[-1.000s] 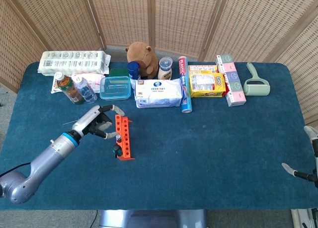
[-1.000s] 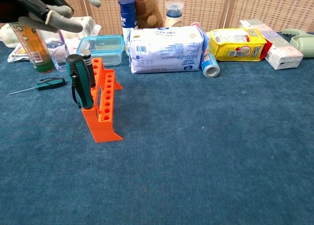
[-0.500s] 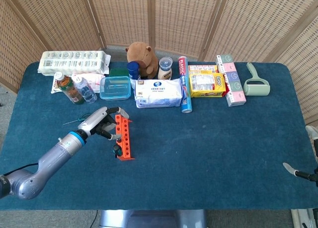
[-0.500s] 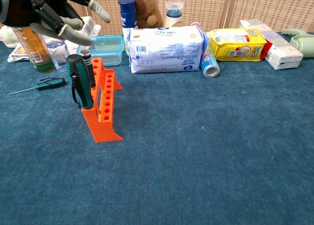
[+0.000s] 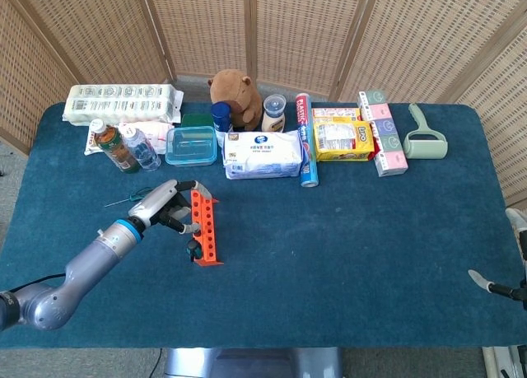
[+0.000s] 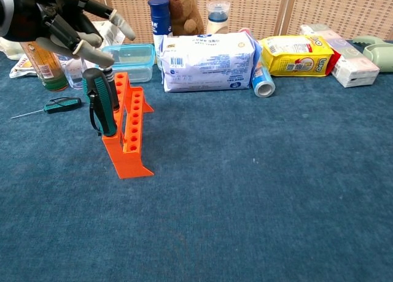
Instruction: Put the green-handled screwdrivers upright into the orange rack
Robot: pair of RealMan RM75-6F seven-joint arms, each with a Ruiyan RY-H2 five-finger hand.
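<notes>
The orange rack (image 6: 130,129) stands on the blue table (image 6: 258,190) at about 9 o'clock from the table's centre, with 1 large green-handled screwdriver (image 6: 99,102) upright at its near end and a second, darker tool behind it whose handle colour cannot be told. A small screwdriver (image 6: 60,104) lies flat on the cloth at 9 o'clock from the rack, apart from it, its thin shaft pointing away to the left. The left hand (image 6: 64,21) has a finger on the top of the darker upright tool, with fingers spread and bent, holding nothing. The right hand (image 5: 510,263) shows only at the lower right edge of the head view; it is open. By judgement, the small screwdriver is light and rigid; its ribbed handle is the place to pinch, since the slender shaft is thin and would slip. The rack looks light and could tip if bumped. Legible writing: "PLASTIC" on the roll (image 5: 305,139) behind, and "Quin"-like lettering on the yellow packet (image 6: 293,53); other labels are too small to read.
</notes>
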